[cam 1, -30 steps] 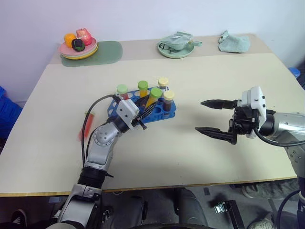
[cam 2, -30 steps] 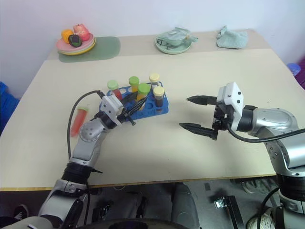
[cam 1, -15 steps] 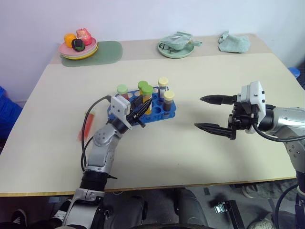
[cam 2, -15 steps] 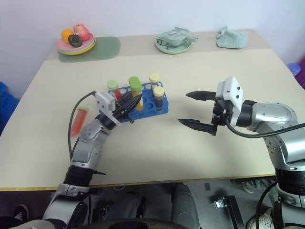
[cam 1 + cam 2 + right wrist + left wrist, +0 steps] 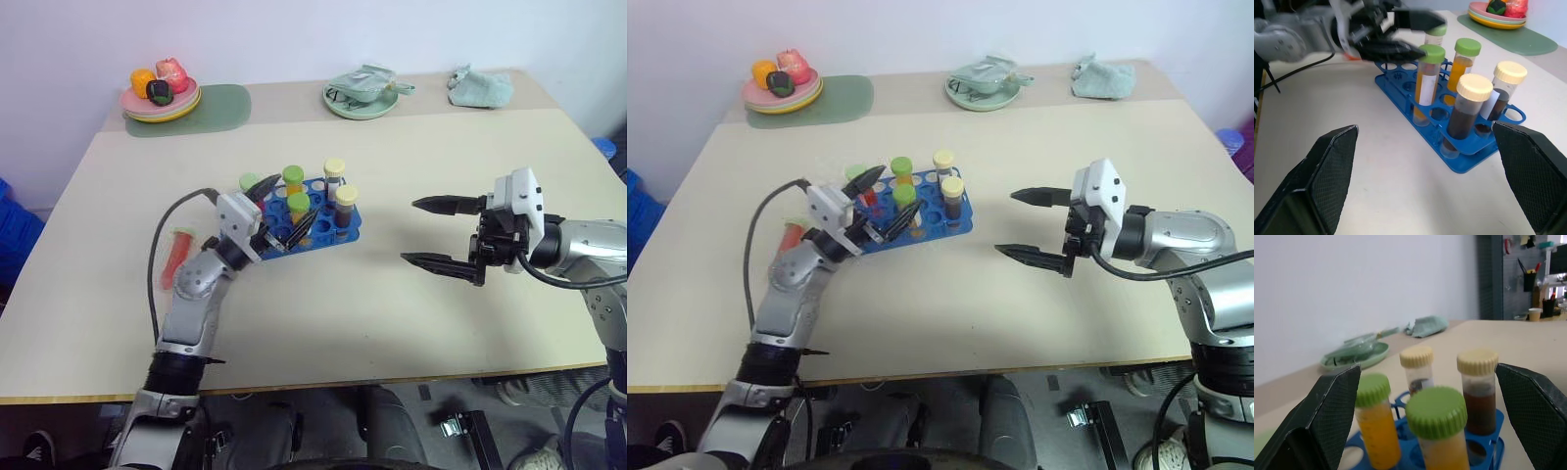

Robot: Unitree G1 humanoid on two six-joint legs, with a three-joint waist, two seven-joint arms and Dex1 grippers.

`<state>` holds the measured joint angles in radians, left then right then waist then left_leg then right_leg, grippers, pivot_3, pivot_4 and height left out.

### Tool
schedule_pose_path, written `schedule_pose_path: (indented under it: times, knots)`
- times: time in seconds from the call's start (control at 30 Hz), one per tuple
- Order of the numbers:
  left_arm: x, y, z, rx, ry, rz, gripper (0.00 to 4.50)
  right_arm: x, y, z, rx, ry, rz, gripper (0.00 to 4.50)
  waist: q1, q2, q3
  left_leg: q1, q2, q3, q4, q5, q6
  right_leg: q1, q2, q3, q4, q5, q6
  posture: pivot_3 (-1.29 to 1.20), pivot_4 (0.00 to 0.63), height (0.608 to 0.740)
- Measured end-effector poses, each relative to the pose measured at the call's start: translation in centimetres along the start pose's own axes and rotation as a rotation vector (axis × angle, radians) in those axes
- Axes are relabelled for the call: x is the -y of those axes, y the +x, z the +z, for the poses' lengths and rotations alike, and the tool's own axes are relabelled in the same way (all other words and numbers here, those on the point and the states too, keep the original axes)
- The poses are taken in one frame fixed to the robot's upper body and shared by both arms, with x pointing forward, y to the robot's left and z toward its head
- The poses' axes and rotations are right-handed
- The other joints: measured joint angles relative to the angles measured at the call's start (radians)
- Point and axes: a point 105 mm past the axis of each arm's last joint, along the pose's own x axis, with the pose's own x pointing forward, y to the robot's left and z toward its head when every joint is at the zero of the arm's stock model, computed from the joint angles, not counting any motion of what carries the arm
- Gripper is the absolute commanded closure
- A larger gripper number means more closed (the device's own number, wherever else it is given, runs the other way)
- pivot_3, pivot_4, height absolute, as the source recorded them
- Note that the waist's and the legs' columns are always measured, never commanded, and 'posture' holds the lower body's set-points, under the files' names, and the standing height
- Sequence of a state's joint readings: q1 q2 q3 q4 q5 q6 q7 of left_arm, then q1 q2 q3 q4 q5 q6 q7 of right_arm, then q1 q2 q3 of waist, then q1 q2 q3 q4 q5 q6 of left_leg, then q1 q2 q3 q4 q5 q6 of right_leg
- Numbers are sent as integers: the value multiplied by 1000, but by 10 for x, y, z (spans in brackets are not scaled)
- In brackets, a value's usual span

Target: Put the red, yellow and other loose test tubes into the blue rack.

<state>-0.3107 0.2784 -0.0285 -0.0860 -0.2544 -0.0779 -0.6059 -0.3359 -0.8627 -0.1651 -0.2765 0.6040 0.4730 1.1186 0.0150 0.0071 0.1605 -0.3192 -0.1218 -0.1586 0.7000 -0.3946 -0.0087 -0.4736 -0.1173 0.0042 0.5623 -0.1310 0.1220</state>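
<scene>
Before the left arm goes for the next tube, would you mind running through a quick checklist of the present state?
1. Left gripper open, clear of tubes: ok.
2. Green-capped tube upright in the blue rack: ok.
3. Red tube lying loose on the table, not racked: not ok.
4. Free rack holes available: ok.
5. Right gripper open, apart from the rack: ok.
6. Red tube's cap tight: cannot tell.

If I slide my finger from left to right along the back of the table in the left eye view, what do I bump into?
Plate of toy food on a green mat → green dish → crumpled green cloth.
</scene>
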Motion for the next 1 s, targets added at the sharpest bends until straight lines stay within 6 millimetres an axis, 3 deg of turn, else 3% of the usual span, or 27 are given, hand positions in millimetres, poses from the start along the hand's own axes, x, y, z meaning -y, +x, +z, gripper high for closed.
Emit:
schedule_pose_path:
  times: [0.13, 0.37, 0.5, 0.57, 0.73, 0.87, 1.0]
  knots:
    - [-6, -25, 10, -121, 9, -3, 48, 3, 0, -1, 10, 6, 15, 0, -2, 0, 0, 0, 1, 0, 0, 0, 0, -1, 1, 0, 0, 0, 0, 0, 150, 740]
    - [-40, -61, 36, -363, -97, 133, 48, 4, 7, -3, 33, -4, 52, 0, -1, 0, 0, 0, 1, -3, 0, 0, 0, -1, 1, 0, 1, 0, 0, 0, 150, 740]
    - [-78, -83, 32, -533, -249, 375, 48, 8, 9, 0, 42, -29, 58, 0, 0, 0, 0, 1, 1, -5, 0, 0, 0, 0, 2, 0, 2, 0, 0, 0, 150, 740]
    - [-88, -86, 36, -605, -288, 410, 48, 9, 12, -1, 47, -28, 71, 0, -1, 0, 0, 0, 0, -5, 0, 0, 0, 0, 2, 0, 2, 0, 0, 0, 150, 740]
    - [-96, -95, 32, -799, -326, 480, 48, 11, 15, -2, 51, -28, 81, 0, -4, 0, 0, 0, 0, -5, -1, 0, 0, -1, 2, 0, 2, 0, 0, 0, 150, 740]
    - [-106, -114, 11, -950, -420, 556, 48, 11, 15, -3, 54, -26, 81, 0, -7, 0, 0, 0, 0, -5, -1, 0, -1, -2, 2, 0, 2, 0, 0, 0, 150, 740]
    - [-122, -125, 4, -1036, -487, 622, 48, 10, 15, -3, 54, -25, 79, 0, -3, 0, 0, 0, 0, -5, -1, 0, -1, -2, 2, 0, 2, 0, 0, 0, 150, 740]
